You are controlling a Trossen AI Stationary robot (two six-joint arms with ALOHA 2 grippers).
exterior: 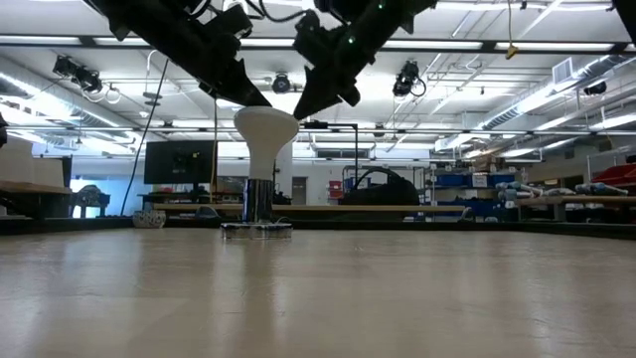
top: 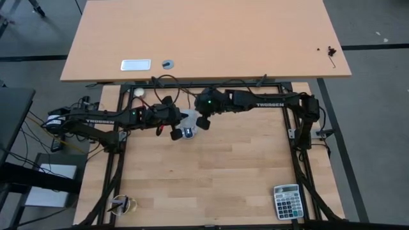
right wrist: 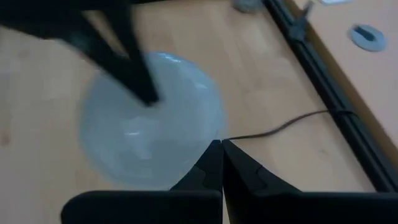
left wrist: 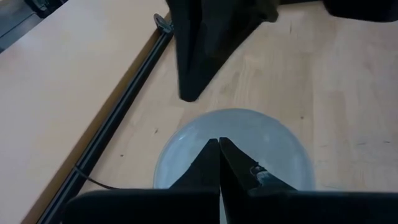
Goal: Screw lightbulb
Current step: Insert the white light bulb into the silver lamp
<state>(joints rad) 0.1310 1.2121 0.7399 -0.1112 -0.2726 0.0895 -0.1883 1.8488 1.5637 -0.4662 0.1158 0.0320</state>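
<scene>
On the near edge of the light wooden counter (top: 211, 172) lie a grey pocket calculator (top: 287, 201) at the right and a small dark object with cords (top: 122, 204) at the left; what this one is I cannot make out.

Farther in, about the middle of the counter, stands the white cone-shaped lightbulb (exterior: 265, 134). It is upright, with the wide round face on top and the narrow greyish base down in a flat round socket (exterior: 256, 230) that lies on the wood. Both arms meet above it. The left tool (left wrist: 219, 144) is over the bulb's face with its two dark fingers pressed together, and it pinches nothing. The right tool (right wrist: 221, 144) is at the edge of the face, also pressed together and empty. In the low view the two tools come down on either side of the bulb's rim, but whether a tip really touches the glass I cannot tell.

In my judgement the step in hand is the turning of the bulb in its socket. The next move seems to call for a tool to spread and take the rim, or to push the rim sideways, so that the bulb turns without tilting (the socket is loose on the counter and could slide).

How deep the thread sits is hidden. Behind the frame rail is a second, paler table (top: 211, 32) with a small white plate (top: 136, 64) and a round grey cap (top: 167, 64).
</scene>
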